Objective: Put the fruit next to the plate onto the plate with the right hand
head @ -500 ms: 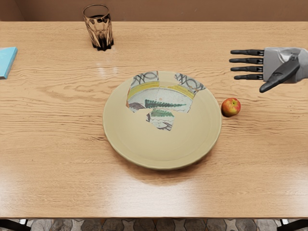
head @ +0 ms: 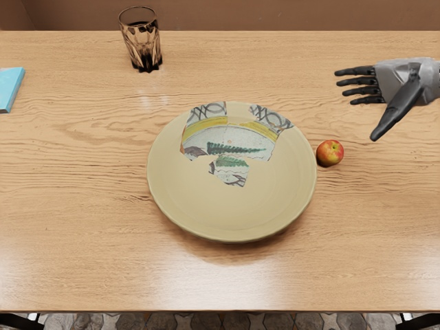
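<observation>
Reaching in from the right edge of the frame, the right hand (head: 397, 81) sits in the upper right, over the far right part of the wooden table (head: 82, 227). It is open and holds nothing. Its four dark fingers (head: 357, 81) are spread and point toward the left, and the thumb (head: 393, 115) slants down and to the left below them. Nothing touches the hand. Below and to the left of the thumb tip, close to it but clearly apart, lies the fruit, a small red and yellow apple (head: 330, 152). It rests on the bare wood just beside the right rim of the plate (head: 206, 206), right of centre in the frame, and it is not on the plate. The plate is large, round and cream coloured and fills the middle of the frame. Its upper half carries an irregular patch of decoration in grey-blue, yellow and green, while the lower half is plain. Farther off, in the upper left of centre near the table's far edge, a brownish drinking glass (head: 141, 38) stands upright, well apart from the plate. At the left edge, upper left of the frame, a flat light blue object (head: 9, 88) lies on the wood, cut off by the border, so what it is cannot be told.
</observation>
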